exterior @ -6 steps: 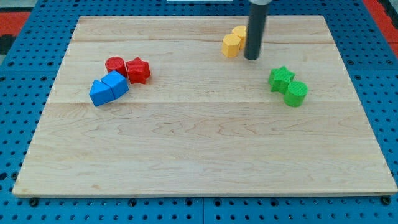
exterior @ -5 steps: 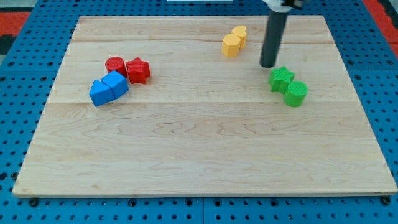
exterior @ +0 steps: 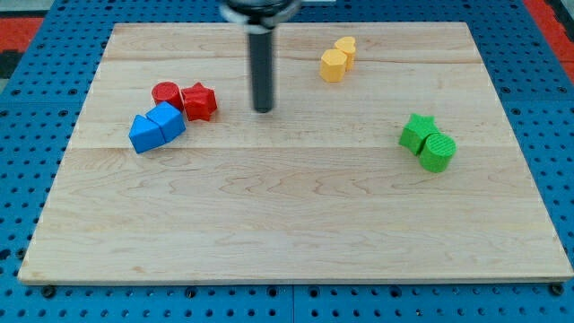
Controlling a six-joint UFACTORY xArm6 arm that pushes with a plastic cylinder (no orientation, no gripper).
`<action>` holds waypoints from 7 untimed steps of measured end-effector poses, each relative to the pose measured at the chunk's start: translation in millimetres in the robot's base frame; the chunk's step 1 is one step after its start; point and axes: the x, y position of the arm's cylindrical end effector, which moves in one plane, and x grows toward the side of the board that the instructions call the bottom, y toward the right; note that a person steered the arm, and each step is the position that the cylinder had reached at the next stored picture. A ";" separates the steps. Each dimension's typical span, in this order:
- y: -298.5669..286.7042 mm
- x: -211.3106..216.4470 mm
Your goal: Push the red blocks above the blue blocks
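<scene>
A red cylinder (exterior: 166, 93) and a red star block (exterior: 199, 100) sit side by side at the board's left. Just below them lie a blue cube (exterior: 167, 120) and a blue triangular block (exterior: 143, 134), touching each other and the red ones. My tip (exterior: 263, 109) is moving fast just over the board to the right of the red star block, a short gap away, touching no block.
Two yellow blocks (exterior: 337, 59) sit together near the view's top, right of centre. A green star block (exterior: 416, 131) and a green cylinder (exterior: 438, 152) touch at the right. The wooden board (exterior: 287, 224) lies on a blue pegboard.
My tip swung from beside the yellow blocks right to the green blocks, then far left to beside the red star. The green pair has shifted slightly right and down.
</scene>
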 end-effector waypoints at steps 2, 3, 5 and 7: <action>-87.7 -24.7; -112.8 -34.3; -152.1 -5.2; -194.2 -14.8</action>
